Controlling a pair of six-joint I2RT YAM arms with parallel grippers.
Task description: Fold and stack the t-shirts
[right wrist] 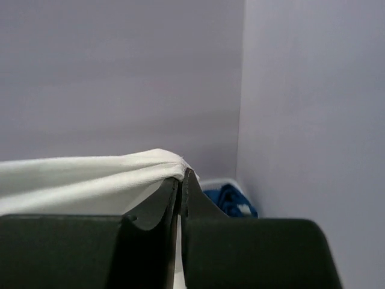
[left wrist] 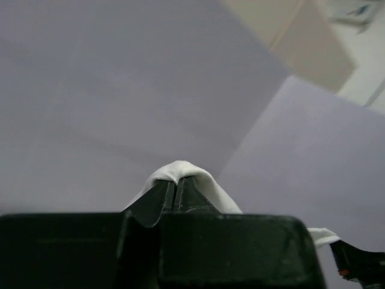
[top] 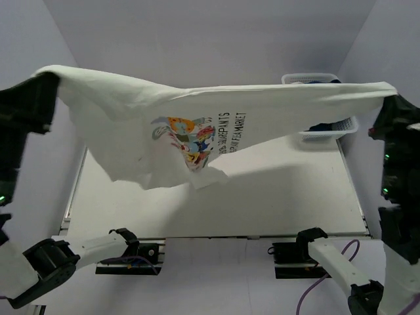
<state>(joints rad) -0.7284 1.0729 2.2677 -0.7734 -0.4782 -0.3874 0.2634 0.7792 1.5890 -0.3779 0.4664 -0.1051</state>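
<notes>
A white t-shirt with a multicolour cartoon-and-text chest print (top: 197,125) hangs stretched high above the table between my two grippers. My left gripper (top: 52,82) is shut on its left end; in the left wrist view the cloth (left wrist: 180,171) drapes over the closed fingertips of that gripper (left wrist: 174,186). My right gripper (top: 392,98) is shut on the shirt's right end; in the right wrist view the cloth (right wrist: 90,177) runs left from the closed tips of that gripper (right wrist: 180,180). The shirt's lower part sags loose in the middle.
A white lattice basket (top: 321,134) stands at the table's back right, partly hidden behind the shirt, with dark blue cloth (right wrist: 231,201) inside. The light table top (top: 262,197) lies below the shirt. Lilac walls enclose the space.
</notes>
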